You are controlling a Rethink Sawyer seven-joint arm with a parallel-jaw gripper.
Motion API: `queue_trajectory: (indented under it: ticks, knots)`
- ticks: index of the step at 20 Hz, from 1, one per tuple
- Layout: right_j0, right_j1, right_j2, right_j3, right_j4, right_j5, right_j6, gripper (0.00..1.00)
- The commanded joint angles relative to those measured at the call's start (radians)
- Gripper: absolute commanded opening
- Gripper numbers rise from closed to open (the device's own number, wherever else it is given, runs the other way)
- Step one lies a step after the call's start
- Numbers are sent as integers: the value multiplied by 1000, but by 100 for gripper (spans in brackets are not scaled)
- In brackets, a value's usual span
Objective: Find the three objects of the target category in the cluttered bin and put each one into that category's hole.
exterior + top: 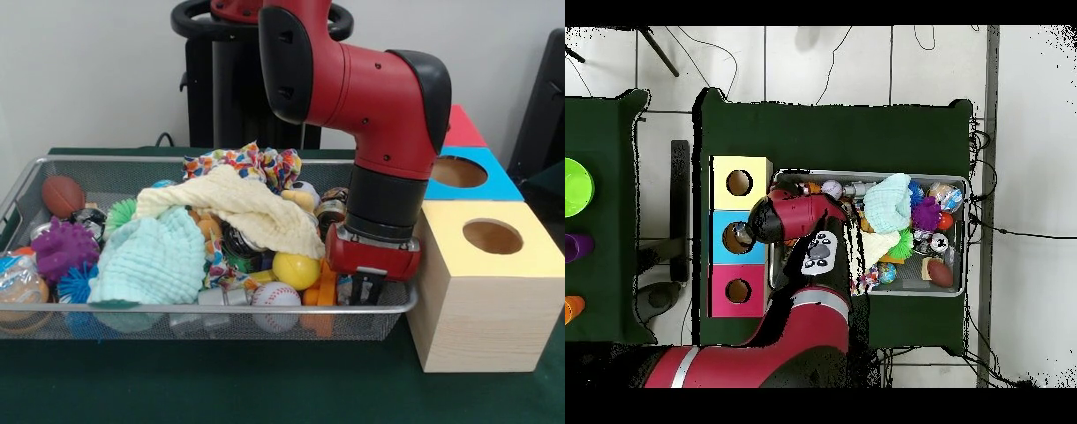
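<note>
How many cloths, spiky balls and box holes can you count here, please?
Cloths: 3, cream, mint, patterned
Spiky balls: 3, purple, blue, green
Box holes: 3, yellow, blue, red
Total: 9

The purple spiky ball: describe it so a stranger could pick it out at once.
Start at the wire mesh bin on the green table. In the front view, go to its left end; the purple spiky ball sits left of the mint-green cloth. It is the only purple thing there, covered in blunt knobs, unlike the smooth brown football behind it.
</note>
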Motion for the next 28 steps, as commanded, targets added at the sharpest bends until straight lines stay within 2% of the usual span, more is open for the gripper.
queue_trajectory:
  ticks: [1, 6, 12, 13, 22, 28]
  knots:
    - [-6, 65, 72, -14, 2, -14, 107, 0]
    - [-35, 25, 109, 0, 15, 73, 79, 0]
    - [-20, 21, 91, 4, 7, 76, 77, 0]
    - [-19, 20, 89, 3, 8, 81, 77, 100]
    - [-26, 8, 99, -10, 20, 167, 55, 100]
    - [-25, 9, 96, -15, 17, 163, 59, 100]
